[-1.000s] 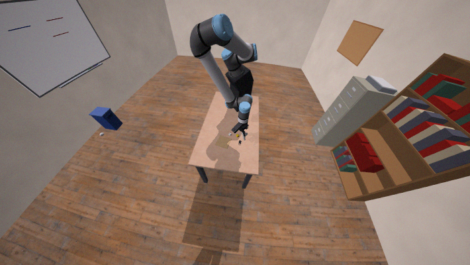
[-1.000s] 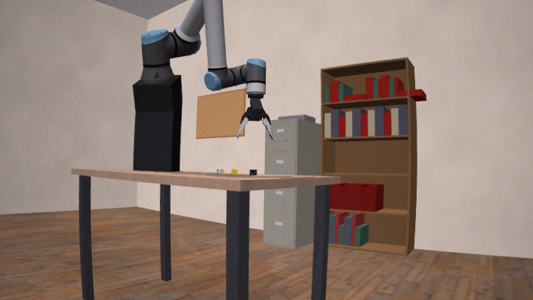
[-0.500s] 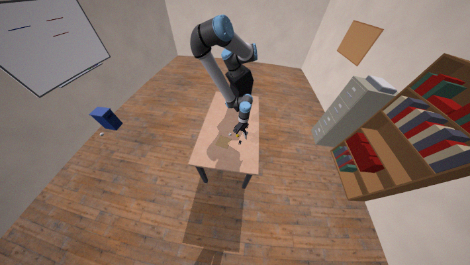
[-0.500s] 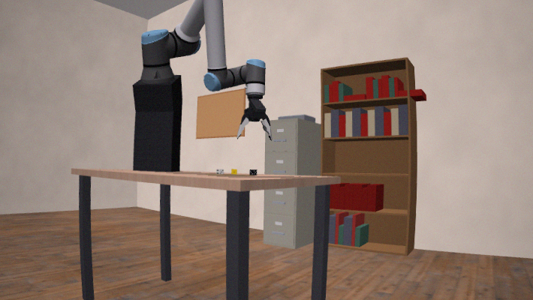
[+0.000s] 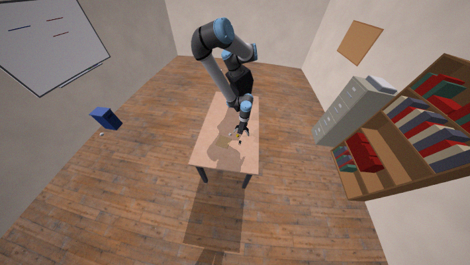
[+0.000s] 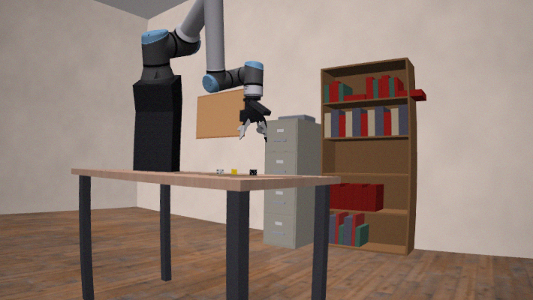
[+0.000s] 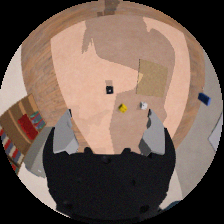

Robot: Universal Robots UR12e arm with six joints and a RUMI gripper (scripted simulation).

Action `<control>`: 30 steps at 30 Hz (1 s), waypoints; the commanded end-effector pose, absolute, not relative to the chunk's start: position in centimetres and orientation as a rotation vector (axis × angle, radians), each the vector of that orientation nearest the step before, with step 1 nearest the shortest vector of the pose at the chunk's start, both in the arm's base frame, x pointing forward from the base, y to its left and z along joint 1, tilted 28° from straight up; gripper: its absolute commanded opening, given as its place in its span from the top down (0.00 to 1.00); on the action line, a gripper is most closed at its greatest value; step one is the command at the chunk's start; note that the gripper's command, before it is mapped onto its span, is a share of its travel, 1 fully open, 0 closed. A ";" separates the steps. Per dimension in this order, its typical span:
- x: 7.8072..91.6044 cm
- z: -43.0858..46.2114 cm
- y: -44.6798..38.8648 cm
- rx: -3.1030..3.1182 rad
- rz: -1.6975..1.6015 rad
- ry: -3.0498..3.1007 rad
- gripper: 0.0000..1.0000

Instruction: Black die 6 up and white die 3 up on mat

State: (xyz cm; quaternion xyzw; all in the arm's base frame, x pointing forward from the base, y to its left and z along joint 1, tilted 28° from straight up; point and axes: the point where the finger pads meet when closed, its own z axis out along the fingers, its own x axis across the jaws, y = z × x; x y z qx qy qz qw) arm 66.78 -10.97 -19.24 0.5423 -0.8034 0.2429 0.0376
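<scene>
So the arm is bent over from its black pedestal [image 6: 157, 124] at the far end of the tabletop [image 6: 240, 183], forearm dropping down, wrist pointing straight at the surface. The tool [image 6: 252, 132] hangs well above the dice, spread wide with nothing in it.

All three dice sit in a short row on the tabletop, apart from each other: white die [image 6: 220, 171] on the left, yellow die [image 6: 234, 171] in the middle, black die [image 6: 253, 172] on the right as seen from the side. From the wrist view the black die [image 7: 109, 89] is off on its own, while the yellow die [image 7: 121, 107] and white die [image 7: 143, 105] are closer together. Way too small to read any pips, sorry.

The mat [image 7: 152, 77] is a tan square; the white die is just beside its edge, and none of the dice are on it.

Around the room: filing cabinet [image 6: 293, 180] and a bookshelf [image 6: 410, 150] to the right, a cork board [image 6: 219, 112] on the far wall. Nothing lies between the tool and the dice.
</scene>
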 end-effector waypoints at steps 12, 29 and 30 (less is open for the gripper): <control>66.7 -19.3 -10.8 1.733 0.742 -2.408 0.00; 67.5 -24.0 -13.0 1.733 0.742 -2.408 0.76; 67.5 -24.0 -13.0 1.733 0.742 -2.408 0.76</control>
